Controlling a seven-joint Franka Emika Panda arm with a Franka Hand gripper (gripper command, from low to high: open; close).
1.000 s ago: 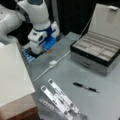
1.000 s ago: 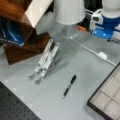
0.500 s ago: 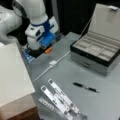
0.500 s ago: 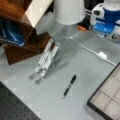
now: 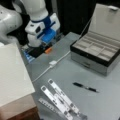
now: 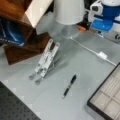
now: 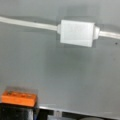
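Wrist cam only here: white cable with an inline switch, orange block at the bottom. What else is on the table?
Observer: A black pen lies alone, toward a front view's bottom right from the switch.
Operator: Where does the cable run?
Observer: In a front view, the cable leads up to the base of a white lamp.
Operator: And the gripper?
Observer: The gripper is by the gray table edge, toward a front view's top left. It is well above the table and apart from the switch.
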